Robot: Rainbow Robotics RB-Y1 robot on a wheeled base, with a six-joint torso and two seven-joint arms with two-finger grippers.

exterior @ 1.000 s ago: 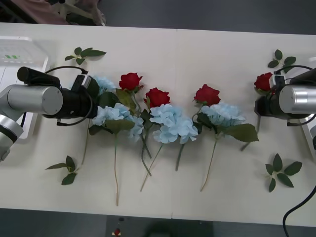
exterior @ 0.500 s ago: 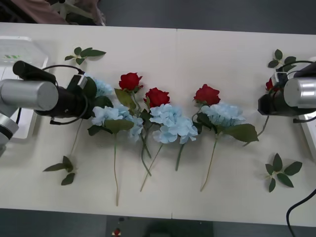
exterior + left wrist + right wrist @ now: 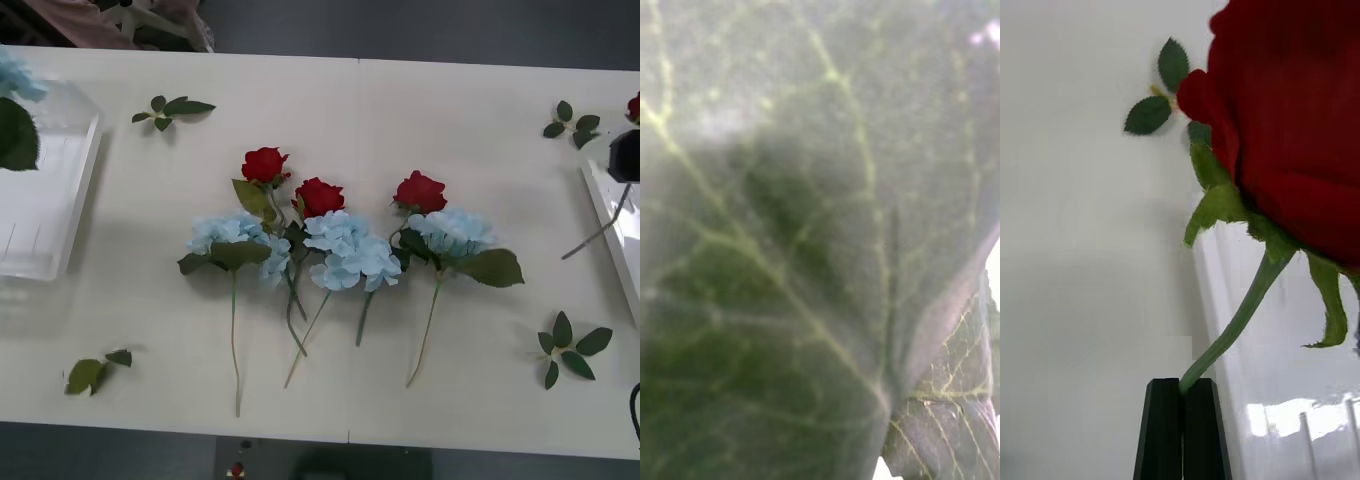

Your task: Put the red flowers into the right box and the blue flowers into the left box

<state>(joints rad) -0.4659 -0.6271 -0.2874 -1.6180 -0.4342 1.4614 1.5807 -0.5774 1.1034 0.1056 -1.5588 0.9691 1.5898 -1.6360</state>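
The right gripper point(image 3: 1182, 390) has its black fingers pinched tight on the thin stem of a red rose point(image 3: 1292, 120). It holds the rose up over the edge of the right box point(image 3: 612, 225), so I think it can drop it in.

A blue flower point(image 3: 18, 78) with a big leaf point(image 3: 790, 225) hangs over the left box point(image 3: 45, 190). I cannot tell how the left gripper holds it.

Three red roses point(image 3: 263, 164) and three blue flowers point(image 3: 350, 250) wait, bunched together, on the table point(image 3: 400, 100).
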